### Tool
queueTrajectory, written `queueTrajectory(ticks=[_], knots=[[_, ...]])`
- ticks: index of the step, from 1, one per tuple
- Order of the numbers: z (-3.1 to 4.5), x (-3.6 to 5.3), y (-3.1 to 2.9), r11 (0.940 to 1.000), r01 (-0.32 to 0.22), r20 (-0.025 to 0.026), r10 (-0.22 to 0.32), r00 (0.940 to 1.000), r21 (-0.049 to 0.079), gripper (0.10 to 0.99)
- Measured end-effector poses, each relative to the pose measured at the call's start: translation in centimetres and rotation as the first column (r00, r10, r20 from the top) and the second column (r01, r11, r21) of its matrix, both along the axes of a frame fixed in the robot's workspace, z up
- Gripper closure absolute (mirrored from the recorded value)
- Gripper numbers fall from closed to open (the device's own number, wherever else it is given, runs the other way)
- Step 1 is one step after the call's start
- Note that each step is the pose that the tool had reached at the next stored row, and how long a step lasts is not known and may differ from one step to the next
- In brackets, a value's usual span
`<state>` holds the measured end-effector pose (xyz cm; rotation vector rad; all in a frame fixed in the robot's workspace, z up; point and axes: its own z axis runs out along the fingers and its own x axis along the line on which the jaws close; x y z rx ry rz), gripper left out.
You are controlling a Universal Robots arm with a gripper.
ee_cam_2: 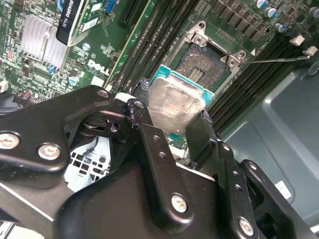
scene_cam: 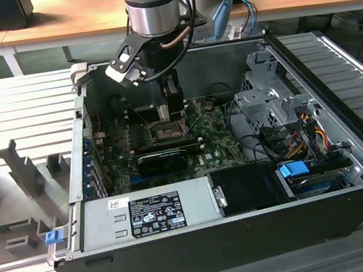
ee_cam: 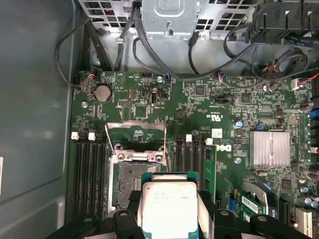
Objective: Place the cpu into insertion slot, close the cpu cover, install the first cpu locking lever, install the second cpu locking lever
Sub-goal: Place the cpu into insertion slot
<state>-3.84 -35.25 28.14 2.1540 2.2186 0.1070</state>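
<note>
1. Tool status: my tool is clamped on the cpu, one finger on each of two opposite edges. The chip sits level, silvery top up.

2. Position of the cpu: in both wrist views it hangs above the motherboard, clear of the insertion slot and partly overlapping it. It is not seated. In the exterior view the tool stands over the slot, which lies at 6 o'clock of it.

3. The cpu cover is raised off the slot, so the dark contact field is exposed. I judge this step not yet done.

4. Levers: in the second wrist view one thin locking lever juts out free beside the slot. I judge neither lever installed.

5. Progress: step one is under way and no step is complete.

6. Surroundings, exterior view: the drive cage is at 3 o'clock of the slot, and the desk is at 12 o'clock beyond the case.
</note>
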Motion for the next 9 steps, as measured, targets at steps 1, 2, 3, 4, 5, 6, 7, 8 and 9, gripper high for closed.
queueTrajectory(ticks=[1,2,3,4,5,6,7,8,9], knots=[[-0.08,0.0,0.0,1.0,0.0,-0.0001,0.0,1.0,0.0,0.557],[-0.13,0.0,0.0,1.0,0.0,-0.0001,0.0,1.0,0.0,0.557],[-0.15,0.0,0.0,1.0,0.0,-0.0001,0.0,1.0,0.0,0.557],[-0.18,0.0,0.0,1.0,0.0,-0.0001,0.0,1.0,0.0,0.557],[-0.24,0.0,0.0,1.0,0.0,0.0,0.0,1.0,0.0,0.557],[-0.29,0.0,0.0,1.0,0.0,0.0,0.0,1.0,0.0,0.557],[-0.34,0.0,0.0,1.0,0.0,0.0,0.0,1.0,0.0,0.557],[-0.45,0.0,0.0,1.0,0.0,-0.0001,0.0,1.0,0.0,0.557],[-0.6,0.0,0.0,1.0,0.0,0.0,0.0,1.0,0.0,0.557]])
